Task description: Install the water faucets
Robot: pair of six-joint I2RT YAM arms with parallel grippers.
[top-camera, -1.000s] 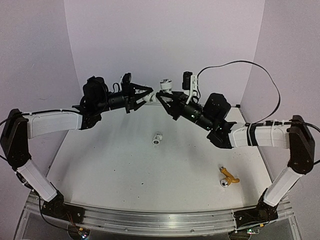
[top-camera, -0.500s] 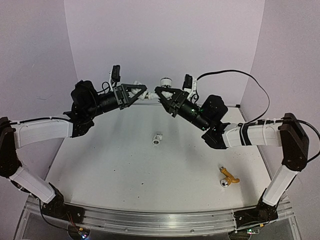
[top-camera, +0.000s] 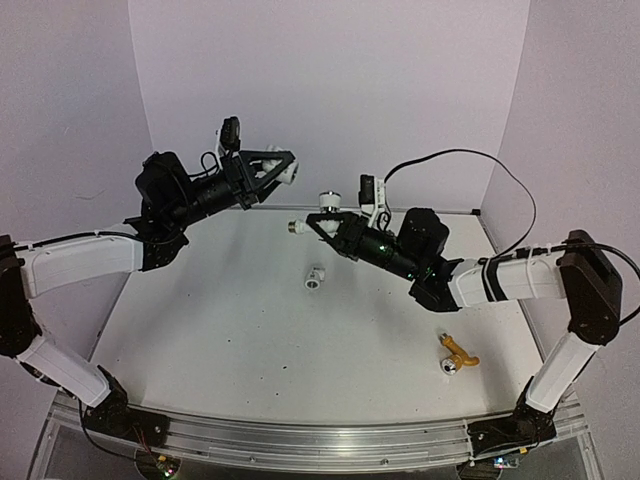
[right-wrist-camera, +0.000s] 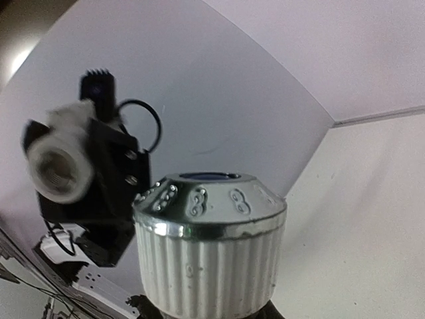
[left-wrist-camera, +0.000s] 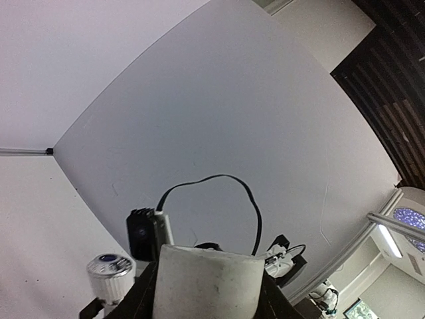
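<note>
Left gripper pinches a white fitting, raised up-left of the loose fitting on the table. Right gripper clamps the white faucet in the air just beyond the loose fitting. Gold faucet lies on the table well right of it, nearer the bases.

The white faucet is fitted with a ribbed knob, capped in silver. The yellow faucet is tipped in silver. The held fitting and loose fitting are white. The table is white, flecked with dark; the wall is tinted lilac.
</note>
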